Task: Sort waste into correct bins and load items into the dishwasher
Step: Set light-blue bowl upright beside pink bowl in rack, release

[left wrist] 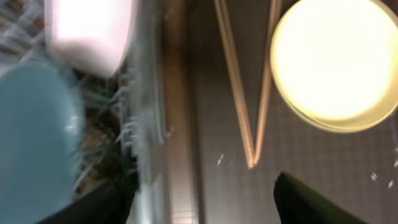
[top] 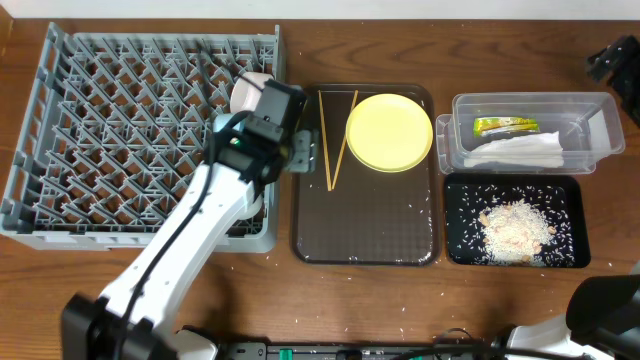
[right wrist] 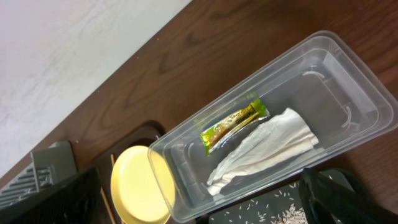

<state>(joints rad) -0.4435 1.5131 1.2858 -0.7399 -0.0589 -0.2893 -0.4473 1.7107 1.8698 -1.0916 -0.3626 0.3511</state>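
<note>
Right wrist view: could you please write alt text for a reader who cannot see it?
A clear plastic tub on a brown wooden table holds a green-and-yellow snack wrapper and a crumpled white napkin, side by side. A round yellow plate sits at the tub's lower left corner, and a black tray with rice grains shows along the bottom edge.

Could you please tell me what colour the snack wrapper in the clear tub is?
The wrapper is green and yellow, clearest in the right wrist view.
</note>
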